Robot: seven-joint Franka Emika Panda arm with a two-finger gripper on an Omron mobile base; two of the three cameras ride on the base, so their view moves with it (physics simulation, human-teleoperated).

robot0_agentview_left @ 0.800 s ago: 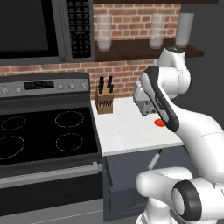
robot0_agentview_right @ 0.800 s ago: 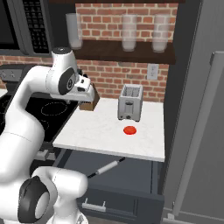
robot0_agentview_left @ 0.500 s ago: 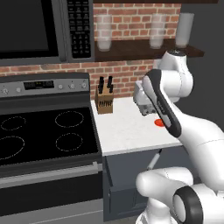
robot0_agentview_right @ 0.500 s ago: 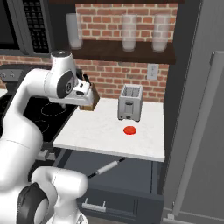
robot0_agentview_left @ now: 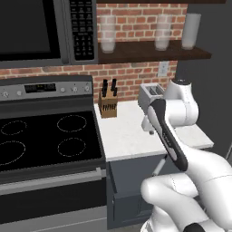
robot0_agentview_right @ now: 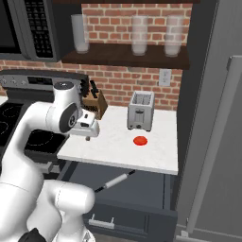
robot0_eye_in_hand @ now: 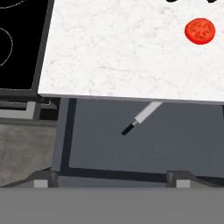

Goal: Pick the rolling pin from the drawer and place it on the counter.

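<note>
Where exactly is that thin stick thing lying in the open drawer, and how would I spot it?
Find the white marbled stone counter between the black stovetop and the tall grey cabinet. Below its front edge a wide dark grey drawer stands open. Inside lies the slender pale rolling pin with a dark handle tip, angled, partly under the counter's edge, the one loose item visible there.

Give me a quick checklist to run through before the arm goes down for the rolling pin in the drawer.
1. Drawer pulled open: ok.
2. Rolling pin in sight, lying in the drawer, one end under the counter edge: ok.
3. Gripper open, holding nothing: ok.
4. Gripper lined up over the pin: not ok, it hangs in front of the counter.
5. Free spot on the counter between knife block, toaster and tomato slice: ok.
</note>
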